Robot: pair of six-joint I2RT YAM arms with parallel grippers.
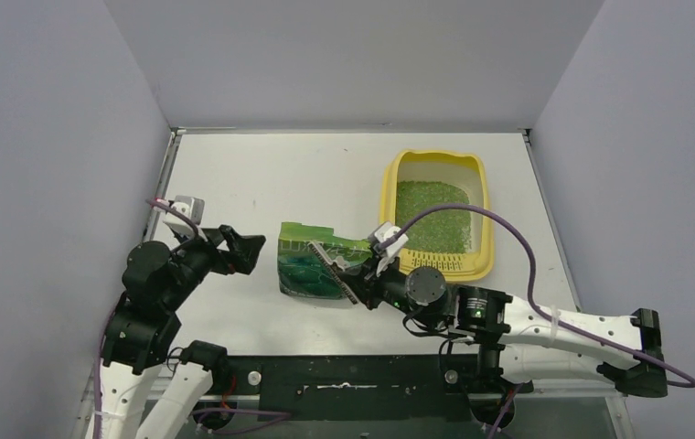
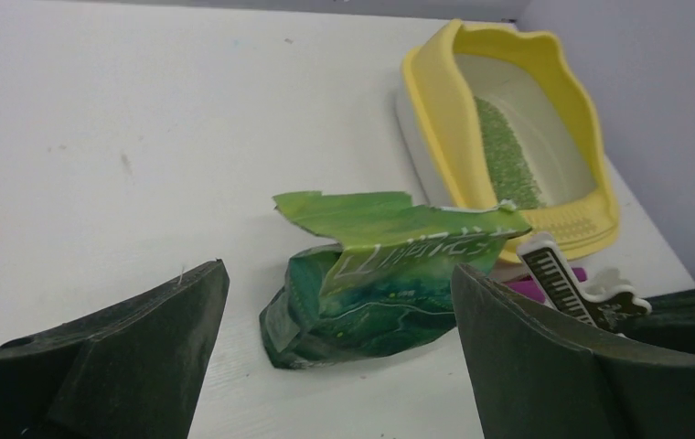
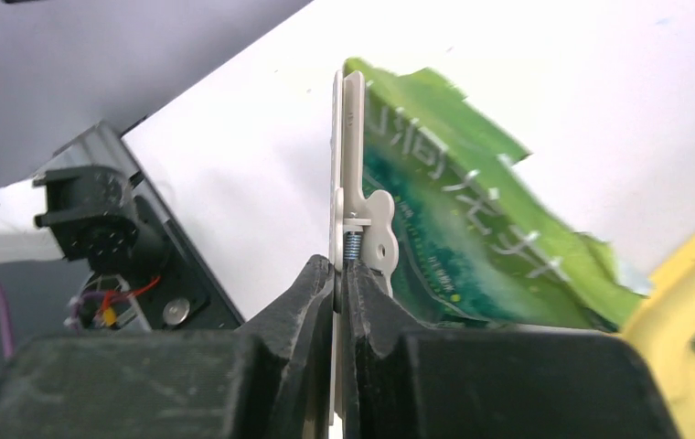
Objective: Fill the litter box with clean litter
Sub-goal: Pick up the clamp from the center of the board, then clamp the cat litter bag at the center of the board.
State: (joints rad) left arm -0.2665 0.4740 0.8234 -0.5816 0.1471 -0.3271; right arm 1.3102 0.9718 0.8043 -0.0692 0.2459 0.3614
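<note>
Found the litter box [image 1: 439,156] at the far right of the surface [image 1: 280,174], with the clean litter [image 1: 432,218] spread over part of its floor. Saw the right claw [image 3: 339,274] closed tight on a white clip [image 3: 348,165], just at the torn edge of the green bag [image 1: 307,265]. Saw the left claw [image 1: 251,251] spread wide, holding nothing, left of the bag.

white arms [image 1: 582,327], black joints [image 1: 152,270], purple cables [image 1: 528,265]
</note>
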